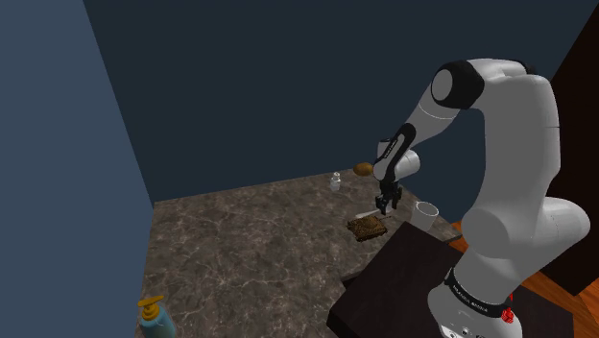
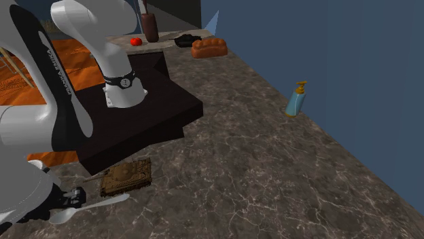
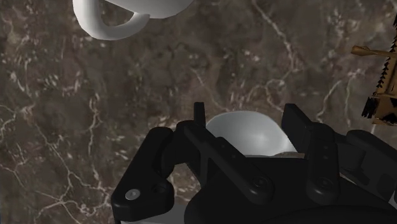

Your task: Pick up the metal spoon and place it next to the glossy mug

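My black gripper [image 1: 386,204] is open just over a pale grey spoon [image 1: 370,211], lying on the dark marbled counter [image 1: 250,240]. In the second exterior view the spoon [image 2: 92,206] lies by the gripper [image 2: 68,200], beside a toy tank. The wrist view has the spoon's rounded bowl [image 3: 249,135] between the open fingers [image 3: 198,118]. A white mug [image 1: 426,210] stands on the counter just to the shoulder view's right of the gripper. Its handle and base [image 3: 118,19] lie a short way ahead of the fingers.
A brown toy tank [image 1: 366,228] sits to one side of the gripper, near the dark stand [image 1: 403,278]. A small bottle [image 1: 336,181] and a brown lump [image 1: 363,168] sit at the back. A blue soap dispenser [image 2: 296,100] stands by the wall. Bread [image 2: 208,47] lies beyond the stand.
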Controlling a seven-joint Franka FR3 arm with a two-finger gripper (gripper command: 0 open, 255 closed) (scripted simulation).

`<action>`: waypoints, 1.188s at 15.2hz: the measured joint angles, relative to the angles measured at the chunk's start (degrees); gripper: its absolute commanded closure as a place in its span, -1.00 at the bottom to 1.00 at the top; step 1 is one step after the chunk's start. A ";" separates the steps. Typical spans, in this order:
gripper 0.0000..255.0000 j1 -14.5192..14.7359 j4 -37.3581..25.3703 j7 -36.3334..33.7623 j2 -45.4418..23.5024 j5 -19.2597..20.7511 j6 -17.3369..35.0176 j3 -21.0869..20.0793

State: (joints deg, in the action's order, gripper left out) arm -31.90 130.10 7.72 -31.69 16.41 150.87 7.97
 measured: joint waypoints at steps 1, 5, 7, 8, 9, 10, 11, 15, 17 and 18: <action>1.00 0.00 -0.02 -0.01 -0.03 0.00 0.02 0.00; -1.00 0.01 -0.02 -0.02 -0.07 0.01 0.06 0.00; -1.00 0.01 -0.02 -0.03 -0.07 0.01 0.06 0.00; -1.00 0.01 -0.02 -0.03 -0.07 0.01 0.06 0.00; -1.00 0.01 -0.02 -0.03 -0.07 0.01 0.06 0.00; -1.00 0.01 -0.02 -0.03 -0.07 0.01 0.06 0.00; -1.00 0.01 0.15 0.13 0.77 -0.08 -0.61 -0.05; -1.00 0.56 0.55 0.53 5.89 -0.81 -5.37 -0.68; -1.00 0.59 0.35 0.64 6.34 -0.95 -6.06 -0.77; -1.00 0.59 0.31 0.66 6.39 -0.97 -6.15 -0.78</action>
State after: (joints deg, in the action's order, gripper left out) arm -31.31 130.41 8.38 -25.30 15.44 144.72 7.19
